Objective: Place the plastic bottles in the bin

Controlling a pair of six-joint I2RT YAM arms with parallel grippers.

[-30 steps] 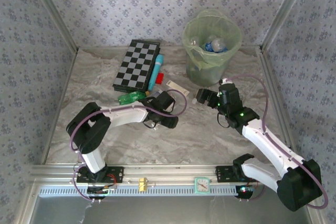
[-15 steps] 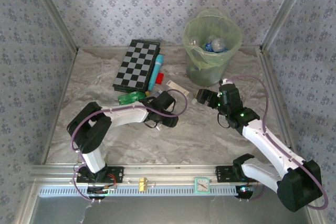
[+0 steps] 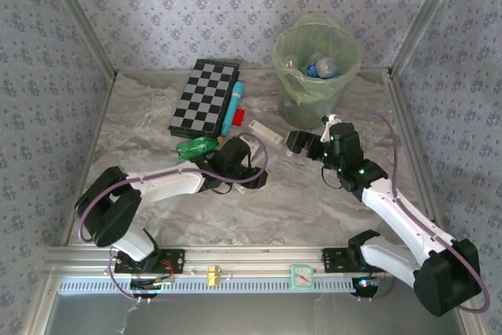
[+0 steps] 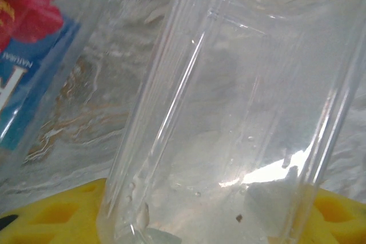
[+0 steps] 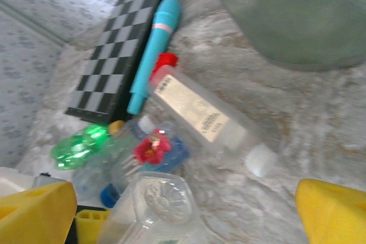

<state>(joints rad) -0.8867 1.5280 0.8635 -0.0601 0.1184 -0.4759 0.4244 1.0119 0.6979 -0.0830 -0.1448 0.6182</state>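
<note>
Top view: bin [image 3: 314, 103] stood upper right; left end effector [image 3: 234, 153] set among bottles [image 3: 196, 147] at centre. Left wrist: a clear bottle [image 4: 240, 112] is clamped between the pads [image 4: 51, 218], presumably for lifting. Right wrist: right end effector [image 5: 183, 212] is held wide and empty, facing a labelled bottle [image 5: 200, 115] lying mid-frame.

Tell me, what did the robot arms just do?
The left gripper closed around a clear bottle as its arm rose and stretched out. The right gripper, open, slid slightly left. The bin, checkerboard and cyan tube stayed put.
</note>
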